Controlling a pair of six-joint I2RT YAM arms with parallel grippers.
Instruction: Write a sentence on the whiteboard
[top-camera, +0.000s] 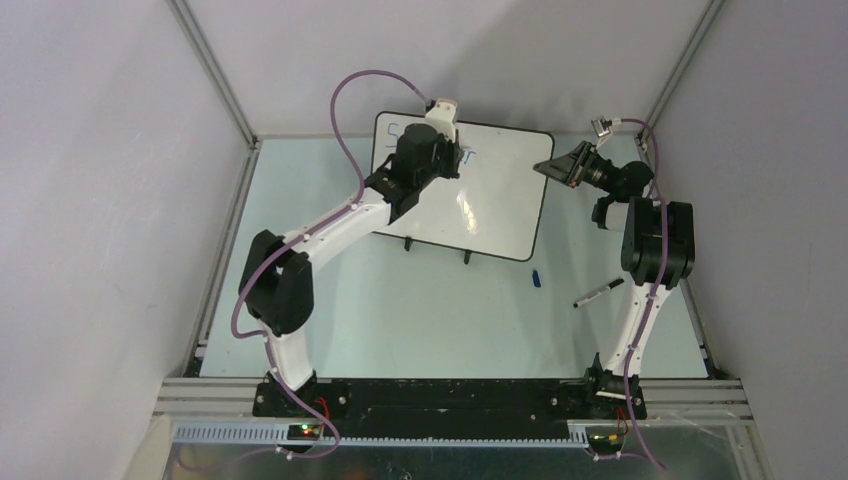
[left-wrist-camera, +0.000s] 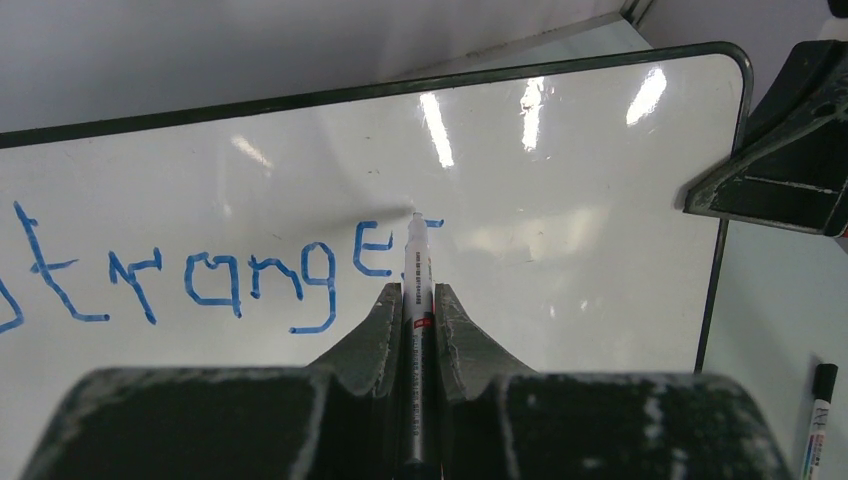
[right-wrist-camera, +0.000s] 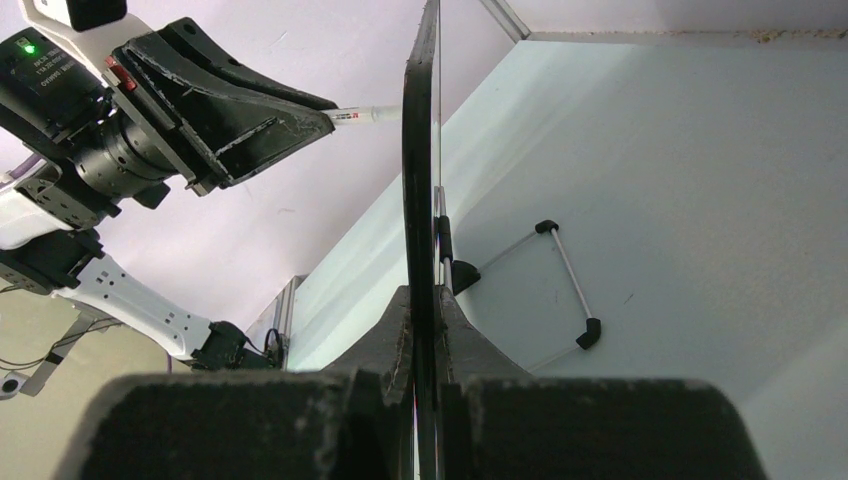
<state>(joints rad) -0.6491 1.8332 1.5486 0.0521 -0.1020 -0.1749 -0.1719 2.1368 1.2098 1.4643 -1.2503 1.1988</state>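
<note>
Observe the left gripper (left-wrist-camera: 410, 300) clamped on the marker (left-wrist-camera: 416, 262), whose tip touches the whiteboard (left-wrist-camera: 570, 170) at the last letter of the sentence (left-wrist-camera: 200, 278); the left arm is extended forward. The right gripper (right-wrist-camera: 422, 312) is clamped on the upright whiteboard's right edge.

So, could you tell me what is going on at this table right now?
The left pincer is shut on a marker, its tip against the whiteboard at the end of the blue writing, which reads "strange" plus a part-made letter. The right pincer is clamped on the board's right edge, apparently to steady it. A second marker and a blue cap lie on the table, untouched.
</note>
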